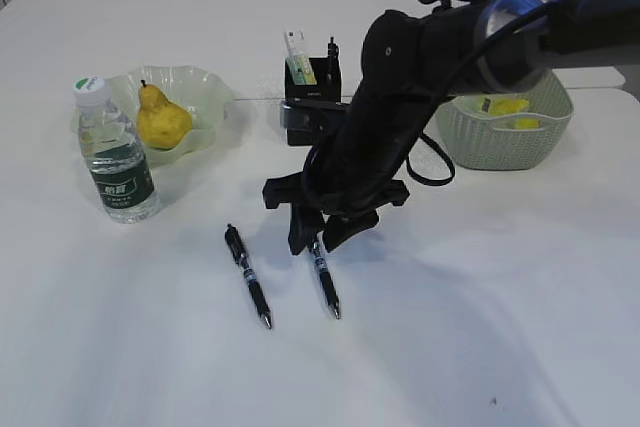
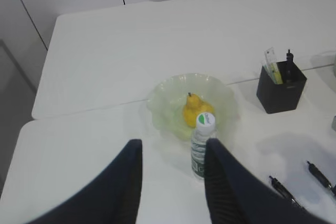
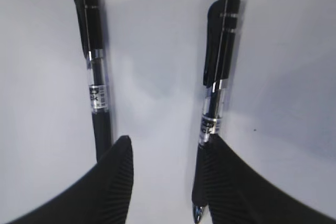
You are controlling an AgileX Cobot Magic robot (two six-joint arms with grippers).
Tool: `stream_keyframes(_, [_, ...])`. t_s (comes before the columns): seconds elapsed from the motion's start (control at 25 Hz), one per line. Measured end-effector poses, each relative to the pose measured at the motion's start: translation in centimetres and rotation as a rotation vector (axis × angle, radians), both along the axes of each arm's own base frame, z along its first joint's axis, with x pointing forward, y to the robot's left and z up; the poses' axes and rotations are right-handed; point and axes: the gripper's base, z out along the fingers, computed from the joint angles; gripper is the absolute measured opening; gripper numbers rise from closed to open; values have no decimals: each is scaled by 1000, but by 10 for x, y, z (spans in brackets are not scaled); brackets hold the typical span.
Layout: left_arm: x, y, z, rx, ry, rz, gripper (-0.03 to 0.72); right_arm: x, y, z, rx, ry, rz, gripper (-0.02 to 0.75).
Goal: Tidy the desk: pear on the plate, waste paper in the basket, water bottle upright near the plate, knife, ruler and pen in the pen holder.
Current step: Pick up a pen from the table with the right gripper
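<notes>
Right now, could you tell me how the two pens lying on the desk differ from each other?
The right pen lies at the right claw, partly under a fingertip; the left pen lies clear on the desk, untouched. The left pen sits nearer the water bottle. Both are black, clipped, roughly parallel and flat.

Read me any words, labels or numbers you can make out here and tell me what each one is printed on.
None can be read.
Water bottle: white print on the dark green label, too blurred.
Left pen: small barrel label, too blurred.
Right pen: barrel label, too blurred.
Pen holder: no print visible.
</notes>
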Motion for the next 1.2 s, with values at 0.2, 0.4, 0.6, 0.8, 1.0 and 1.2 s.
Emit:
stream_keyframes(0.2, [0, 2, 0, 17, 0, 11, 275, 0, 2, 1, 14, 4, -4, 356])
stream_keyframes(0.4, [0, 2, 0, 21, -1, 13, 275, 0, 2, 2, 16, -3, 4, 353])
stream_keyframes(0.6, [0, 2, 0, 22, -2, 14, 275, 7, 2, 10, -24, -71, 41, 353])
stream_keyframes(0.8, [0, 2, 0, 23, 0, 15, 275, 17, 5, 13, -117, -93, 41, 353])
stream_keyframes(1.0, [0, 2, 0, 25, -1, 16, 275, 18, 15, -2, -171, -58, 49, 353])
stream_keyframes(1.2, [0, 3, 0, 35, -6, 22, 275, 16, 16, -21, -215, 15, 59, 353])
